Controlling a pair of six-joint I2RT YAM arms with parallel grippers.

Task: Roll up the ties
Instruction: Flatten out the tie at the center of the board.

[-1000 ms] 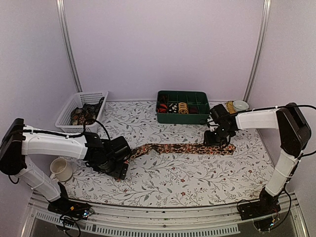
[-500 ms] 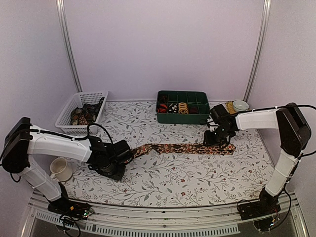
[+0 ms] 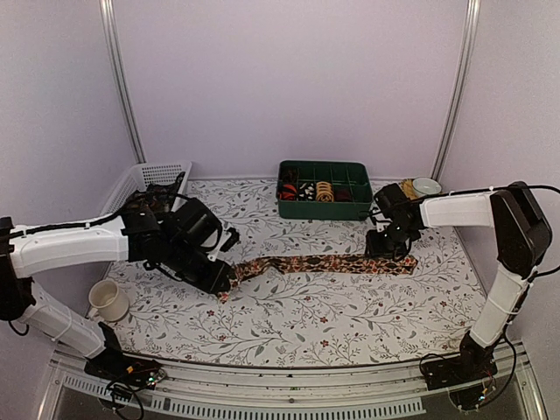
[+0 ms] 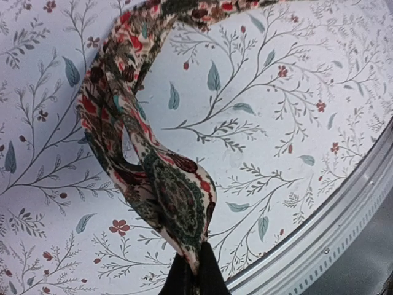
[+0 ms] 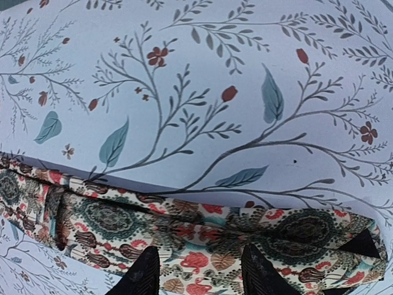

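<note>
tie (image 3: pixel 324 262): flat across the table (image 3: pixel 306 324), left to right
left gripper (image 3: pixel 229 279): at its left end
right gripper (image 3: pixel 390 251): on its right end
tray (image 3: pixel 324 208): behind tie
mug (image 3: pixel 109 300): near left corner

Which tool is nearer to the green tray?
Right. The right tool is over one end of the tie, just in front of the right corner of the green tray. The left tool pinches the other end, much farther toward the near-left.

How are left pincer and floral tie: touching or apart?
Touching: the left wrist view shows the left pincer pinching the end of the floral tie.
</note>
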